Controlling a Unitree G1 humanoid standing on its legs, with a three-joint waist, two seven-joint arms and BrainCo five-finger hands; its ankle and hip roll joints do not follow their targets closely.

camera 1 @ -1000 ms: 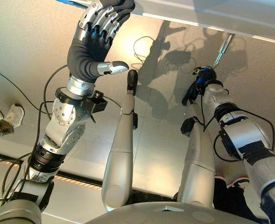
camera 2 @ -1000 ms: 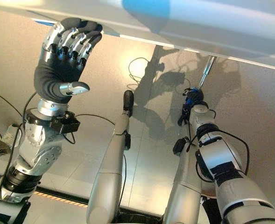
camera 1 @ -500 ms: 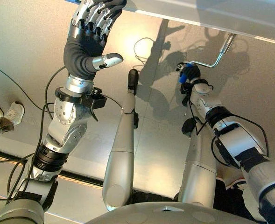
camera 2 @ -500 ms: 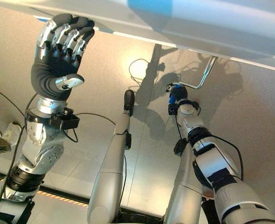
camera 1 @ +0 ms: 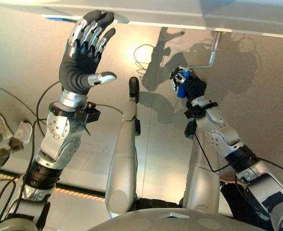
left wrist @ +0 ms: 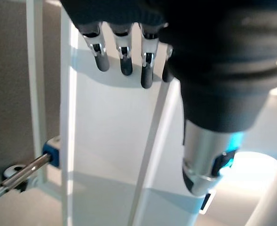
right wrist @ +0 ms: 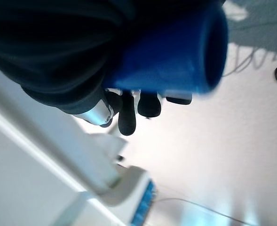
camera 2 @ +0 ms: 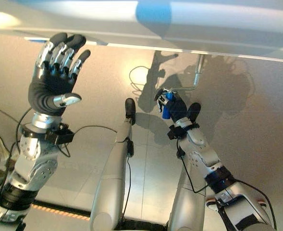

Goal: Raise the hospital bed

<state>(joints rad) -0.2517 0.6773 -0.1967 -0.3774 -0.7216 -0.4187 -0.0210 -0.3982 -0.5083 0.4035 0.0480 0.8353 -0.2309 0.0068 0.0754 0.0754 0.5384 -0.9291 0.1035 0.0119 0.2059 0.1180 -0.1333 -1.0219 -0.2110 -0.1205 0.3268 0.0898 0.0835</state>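
The pale underside edge of the hospital bed (camera 1: pixel 155 14) runs across the top of the eye views. From it hangs a bent silver crank rod (camera 1: pixel 212 50) ending in a blue handle (camera 1: pixel 180 88). My right hand (camera 1: pixel 193 87) is shut on that blue handle (right wrist: pixel 176 52), with its dark-tipped fingers (right wrist: pixel 126 113) curled round it. My left hand (camera 1: pixel 81 67) is raised on the left with its fingers (left wrist: pixel 124 52) straight and spread, just below the bed's white frame (left wrist: pixel 105 132), holding nothing.
A person's shoes (camera 1: pixel 21 132) stand on the floor at the far left. The silver crank rod, with a blue collar (left wrist: pixel 51 153), sticks out by the white bed frame. An orange-striped line (camera 1: pixel 79 192) crosses the grey floor below.
My right hand has swung the blue handle round to the left, and the crank rod has turned with it. The left hand has hardly moved and stays open.
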